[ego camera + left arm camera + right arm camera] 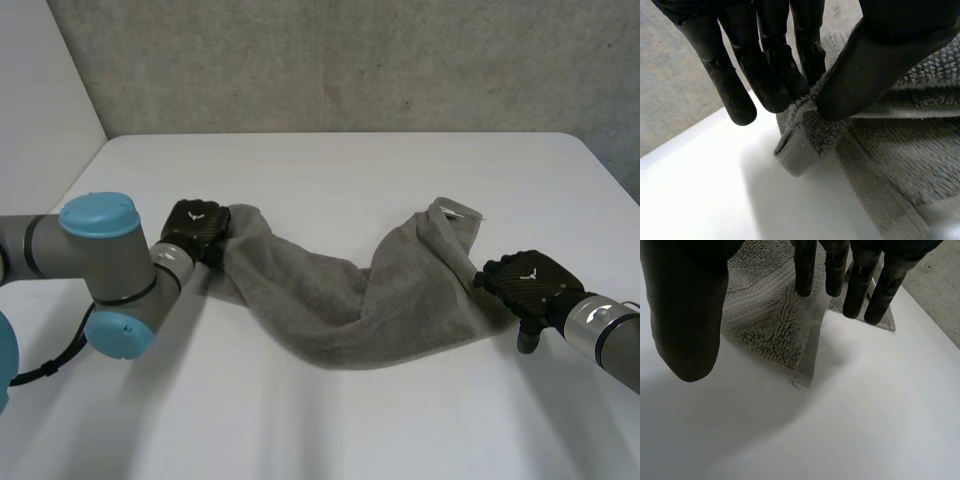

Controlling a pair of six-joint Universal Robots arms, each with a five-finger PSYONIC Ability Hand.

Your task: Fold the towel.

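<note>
Grey towel bunched lengthwise, left robot hand pinching corner, right robot hand spread

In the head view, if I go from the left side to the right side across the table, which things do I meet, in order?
left arm → left robot hand → towel → right robot hand → right arm
</note>
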